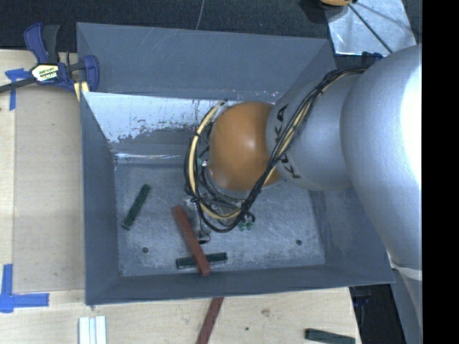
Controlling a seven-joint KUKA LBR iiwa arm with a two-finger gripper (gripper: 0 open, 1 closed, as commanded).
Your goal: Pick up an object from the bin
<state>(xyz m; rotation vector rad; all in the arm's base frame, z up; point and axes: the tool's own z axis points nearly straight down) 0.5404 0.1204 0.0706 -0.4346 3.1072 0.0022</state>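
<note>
Orange wrist cover (240, 145), brown stick (188, 236) just beside

1. Reddish-brown stick (191, 240): slim and flat, lies on the floor of the bin (97, 264), slanted (upper end toward the floor's middle, lower end at the wall nearest the view's bottom edge).
2. Dark bar (215, 259): short, almost black, lies flat along that same wall. The reddish-brown stick crosses over it, touching.
3. Dark green stick (135, 206): short, lies flat and slanted on the floor's left side, well apart from the other two.
</note>
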